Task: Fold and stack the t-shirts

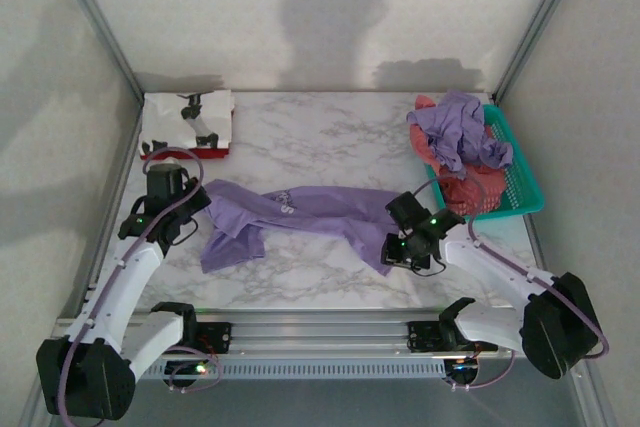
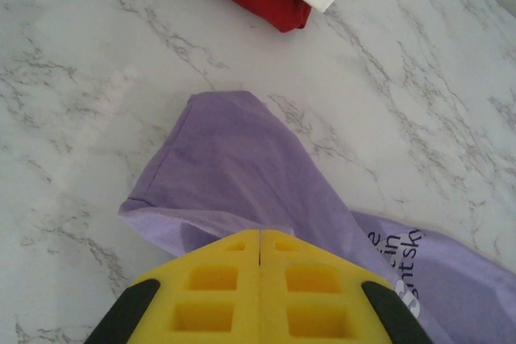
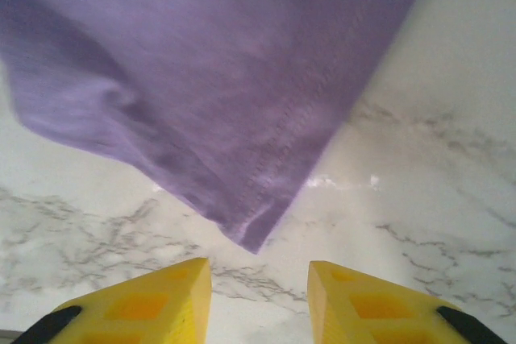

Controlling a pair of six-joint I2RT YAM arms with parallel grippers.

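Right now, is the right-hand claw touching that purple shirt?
Apart. The right wrist view shows bare marble table between the open right gripper and the lavender t-shirt, whose hem corner ends short of the fingers.

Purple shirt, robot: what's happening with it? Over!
Left jaws shut above lavender shirt. Right jaws open, short of its corner. Shirt lies stretched between arms. Folded stack and basket stand clear.

2 white arms [image 1: 128,282] — black joints, purple cables [image 1: 68,367] (yellow fingers [image 2: 210,296]).

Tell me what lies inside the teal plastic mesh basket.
A crumpled lavender-purple cloth shirt lies on top of coral-red cloth; whatever is beneath them is covered.
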